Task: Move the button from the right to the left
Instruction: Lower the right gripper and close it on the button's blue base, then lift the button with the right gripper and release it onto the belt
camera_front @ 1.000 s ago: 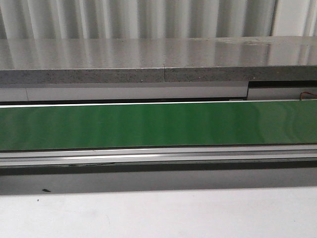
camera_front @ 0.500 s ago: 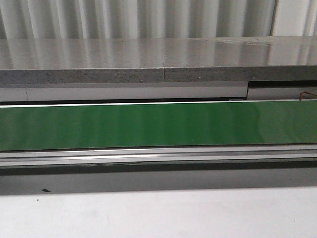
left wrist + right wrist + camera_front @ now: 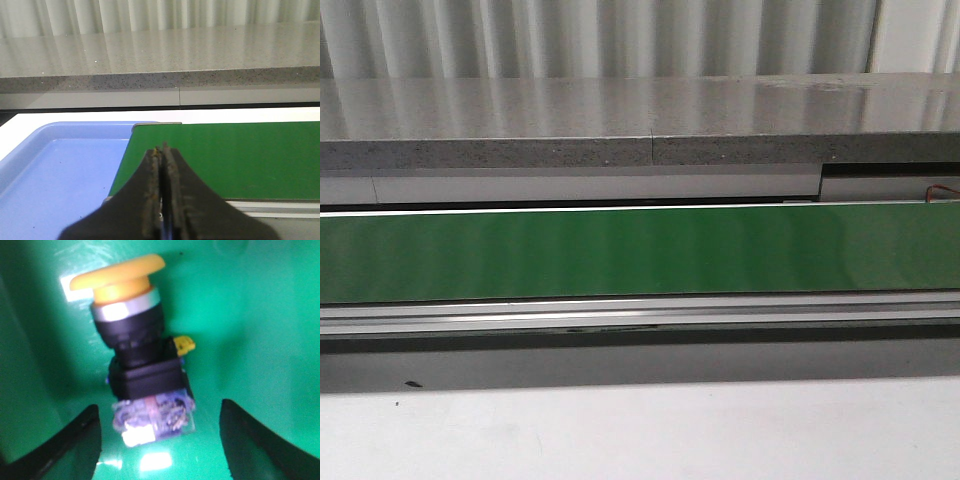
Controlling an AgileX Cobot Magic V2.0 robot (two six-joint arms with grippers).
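While the front view shows the same bare belt (image 3: 640,250) as a second ago, the right gripper (image 3: 160,440) hangs wide-jawed over the button (image 3: 136,355), which lies on green between its fingers. Grasp not yet made. Left gripper (image 3: 162,155), jaws closed empty, waits near the blue tray (image 3: 60,175).

A long flat green conveyor belt (image 3: 640,252) is stretching across the front view from edge to edge, with a silver metal rail (image 3: 640,312) running along its near side. A speckled grey stone countertop (image 3: 620,120) is lying behind it, catching pale reflections of the white ribbed wall (image 3: 600,38) standing beyond. In the left wrist view, a shallow light-blue plastic tray (image 3: 60,175) is sitting just beside the belt's end.
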